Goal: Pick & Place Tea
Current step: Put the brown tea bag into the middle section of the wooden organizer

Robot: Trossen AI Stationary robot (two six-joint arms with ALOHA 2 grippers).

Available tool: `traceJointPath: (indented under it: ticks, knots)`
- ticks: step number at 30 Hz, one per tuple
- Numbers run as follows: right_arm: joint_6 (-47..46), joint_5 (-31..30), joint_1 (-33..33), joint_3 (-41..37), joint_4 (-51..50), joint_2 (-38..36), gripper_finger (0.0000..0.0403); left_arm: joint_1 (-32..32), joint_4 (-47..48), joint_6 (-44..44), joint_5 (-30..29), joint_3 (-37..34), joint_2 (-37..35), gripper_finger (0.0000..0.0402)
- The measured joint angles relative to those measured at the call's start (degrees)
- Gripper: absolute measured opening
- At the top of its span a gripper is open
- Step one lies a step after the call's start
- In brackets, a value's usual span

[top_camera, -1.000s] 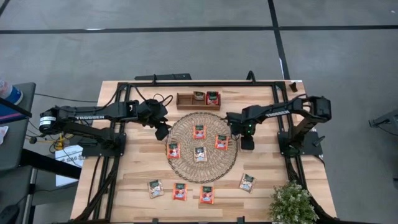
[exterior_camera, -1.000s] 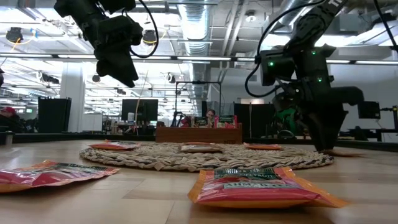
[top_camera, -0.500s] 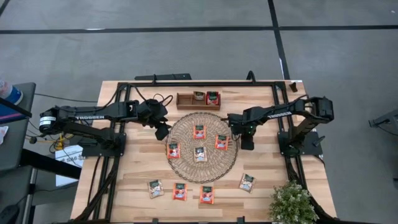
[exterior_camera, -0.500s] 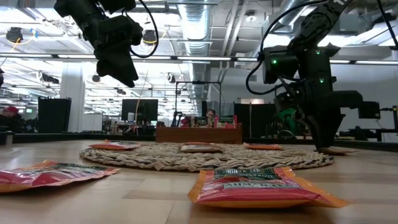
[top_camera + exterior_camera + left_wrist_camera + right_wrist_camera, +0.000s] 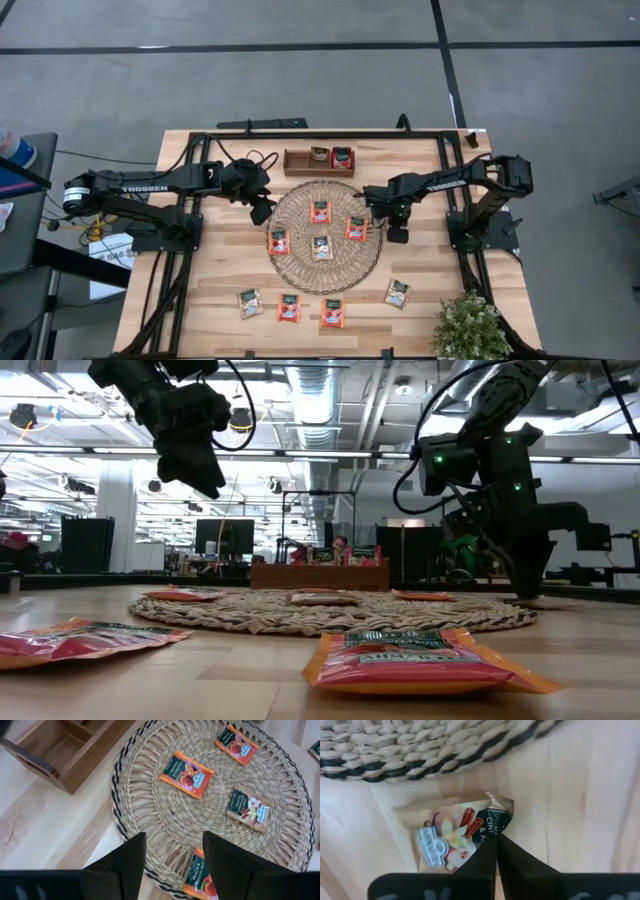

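While four tea sachets [image 5: 323, 305] lie in a row on the near worktop [image 5: 220, 300], four more rest on the round woven mat [image 5: 326, 236], and just beside the mat's right rim the right gripper [image 5: 495, 851] is down at the wood, its fingers pinched together on the edge of a pale sachet [image 5: 455, 839]. Left of the mat the left gripper [image 5: 172, 852] hangs raised with fingers apart and empty, and beyond the mat the wooden tray [image 5: 296, 162] holds two sachets.

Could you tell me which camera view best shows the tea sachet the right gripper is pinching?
The right wrist view: the pale sachet lies on bare wood beside the woven mat, its corner pinched by the right gripper. In the high view the gripper covers it. The low view shows only the fingers at the tabletop; the left wrist view misses it.
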State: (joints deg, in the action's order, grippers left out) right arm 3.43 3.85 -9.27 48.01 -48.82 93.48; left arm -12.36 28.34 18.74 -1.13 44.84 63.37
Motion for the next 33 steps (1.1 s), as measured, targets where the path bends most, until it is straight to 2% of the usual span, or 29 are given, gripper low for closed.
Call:
traceJointPath:
  ticks: [8, 14, 19, 27, 33]
  knots:
    - [-1.0, -5.5, -0.1, 6.6, -4.9, -2.9, 0.0000, 0.0, -0.4, -0.1, 0.0, 0.0, 0.0, 0.0188]
    - [-0.1, -13.7, -0.1, 14.9, -9.3, -6.3, 0.0000, 0.0, -1.2, -0.5, 0.0, 0.0, 0.0, 0.0188]
    - [4.5, -20.9, -0.1, 24.0, -10.4, -6.1, 0.0000, 0.0, -1.6, -1.3, 0.0, 0.0, 0.0, 0.0188]
    - [15.1, -25.4, -3.1, 37.9, -4.3, 1.8, 0.0000, 0.0, -1.7, -1.3, 0.0, 0.0, 0.0, 0.0188]
    - [22.3, -29.5, -5.4, 48.5, 2.3, 12.4, 0.0000, -0.4, -1.6, -1.3, -2.7, 0.0, 0.0, 0.0188]
